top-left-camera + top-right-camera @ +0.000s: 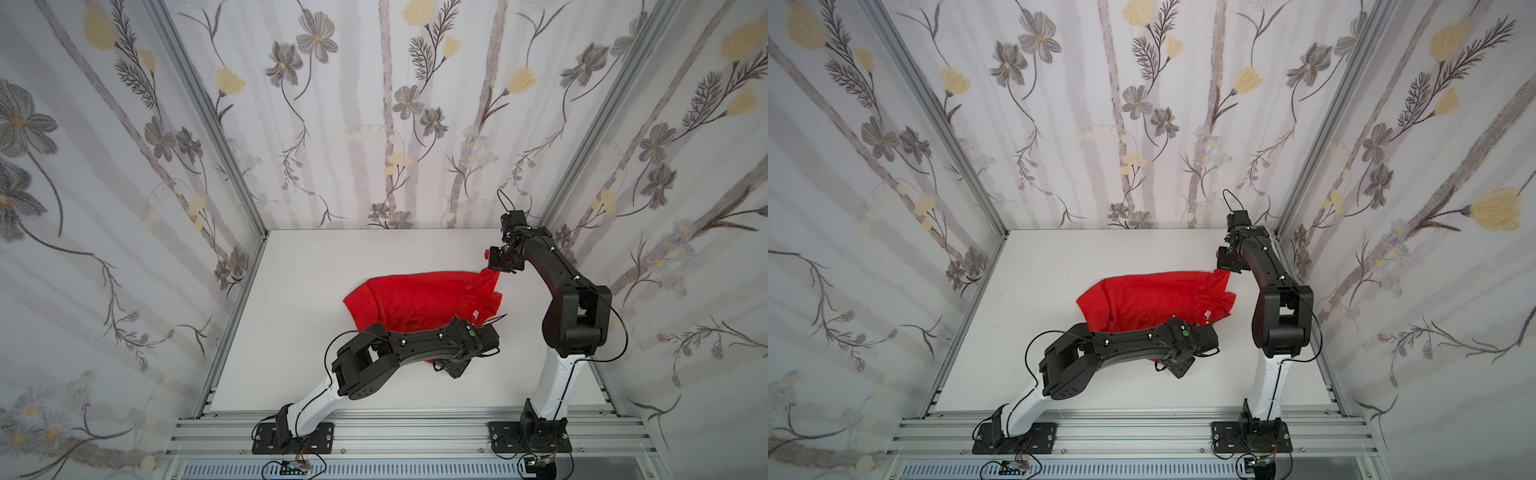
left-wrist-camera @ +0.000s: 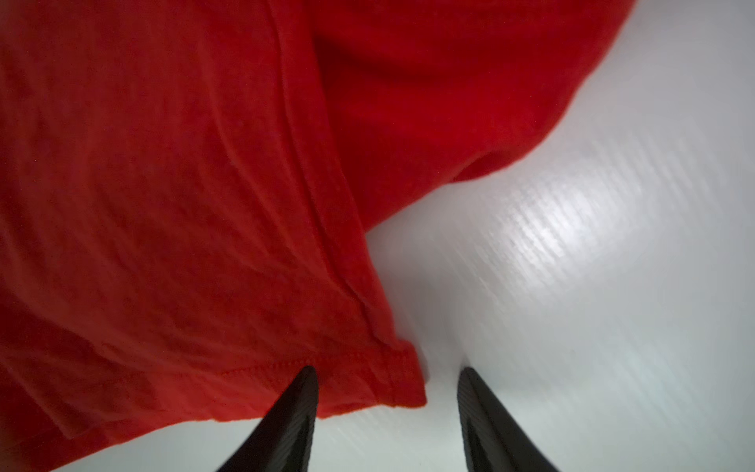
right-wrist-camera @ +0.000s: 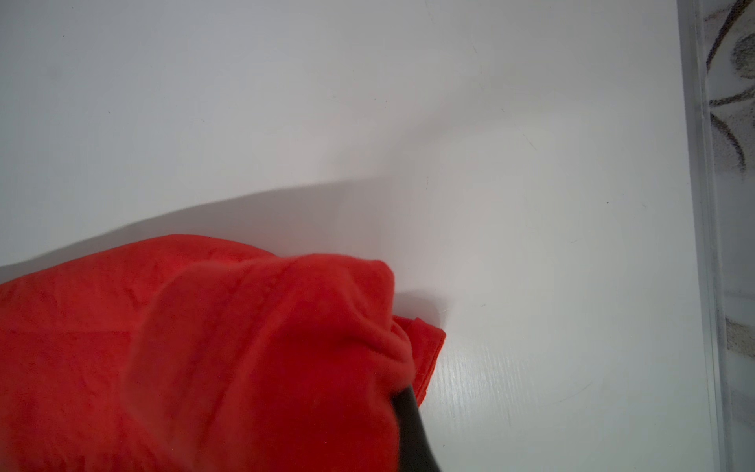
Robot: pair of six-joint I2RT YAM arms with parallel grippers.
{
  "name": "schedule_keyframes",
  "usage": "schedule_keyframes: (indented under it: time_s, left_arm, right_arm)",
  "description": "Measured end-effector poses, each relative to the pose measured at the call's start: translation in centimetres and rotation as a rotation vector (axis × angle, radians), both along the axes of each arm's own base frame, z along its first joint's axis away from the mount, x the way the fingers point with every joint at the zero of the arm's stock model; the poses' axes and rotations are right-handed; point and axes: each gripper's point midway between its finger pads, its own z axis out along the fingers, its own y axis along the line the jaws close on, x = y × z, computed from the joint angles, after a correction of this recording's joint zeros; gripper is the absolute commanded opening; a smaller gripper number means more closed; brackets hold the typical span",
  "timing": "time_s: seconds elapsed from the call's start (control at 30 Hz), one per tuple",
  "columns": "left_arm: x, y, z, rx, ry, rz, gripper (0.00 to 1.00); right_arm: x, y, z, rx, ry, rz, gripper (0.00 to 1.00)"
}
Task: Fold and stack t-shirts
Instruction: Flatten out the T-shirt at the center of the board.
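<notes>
right gripper [image 1: 495, 268] pinches a shirt [image 1: 415, 299] corner; left gripper [image 2: 387, 370], spread astride the hem corner, has a shallow bite that may slip once pulled.

- White desk [image 1: 311, 257], smooth, lit to a soft streaked sheen in the left wrist view.
- Pale fabric walls [image 1: 374, 104] on three sides of the desk, printed with grey flowers, dark stems and yellow buds.
- Aluminium posts [image 1: 208, 116] rising from both far corners.
- Grooved aluminium rails [image 1: 415, 432] along the near edge; below them a slotted vent strip [image 1: 415, 469].
- Even, diffuse light; faint grey shadows only.
</notes>
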Motion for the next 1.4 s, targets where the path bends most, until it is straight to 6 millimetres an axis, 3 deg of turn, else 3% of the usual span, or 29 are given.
schedule_keyframes:
  time_s: [0.27,0.37,0.43,0.6,0.7,0.8,0.9,1.03,1.07,1.27,1.4]
  left_arm:
    - [1.4,1.2,-1.0,-0.015,-0.006,0.048,0.33]
    - [1.7,1.2,-1.2,-0.031,-0.007,0.047,0.19]
    - [1.6,0.9,-1.3,-0.048,-0.001,0.035,0.01]
    - [2.0,1.0,-1.0,-0.053,-0.036,0.024,0.00]
    - [2.3,0.8,0.2,-0.068,-0.052,0.023,0.00]
    - [2.5,2.7,2.1,0.004,-0.056,0.029,0.00]
    - [4.6,2.3,8.2,-0.068,-0.163,0.081,0.00]
    - [7.9,4.1,21.1,-0.232,-0.381,0.190,0.00]
    - [8.8,5.1,24.0,-0.255,-0.439,0.220,0.00]
    - [12.3,11.6,35.8,-0.288,-0.687,0.349,0.00]
    - [12.9,16.5,42.8,-0.329,-0.861,0.404,0.00]
  right_arm:
    - [-0.4,0.0,-0.2,0.000,0.008,0.000,0.00]
    - [-0.5,0.0,0.0,0.000,0.005,0.000,0.00]
    - [-0.6,-0.1,0.0,-0.001,0.005,0.000,0.00]
    - [-0.8,0.0,0.2,-0.003,0.003,0.007,0.00]
    - [-1.1,0.0,0.6,-0.003,-0.004,0.007,0.00]
    - [-1.4,0.1,2.1,0.008,-0.037,0.010,0.00]
    - [-1.8,0.5,5.4,0.035,-0.113,-0.006,0.00]
    - [-2.2,1.4,10.8,0.099,-0.246,-0.028,0.00]
    - [-2.2,1.7,12.5,0.116,-0.287,-0.030,0.00]
    - [-3.0,4.8,21.7,0.191,-0.502,0.023,0.00]
    - [-4.8,6.4,25.6,0.224,-0.589,0.073,0.00]
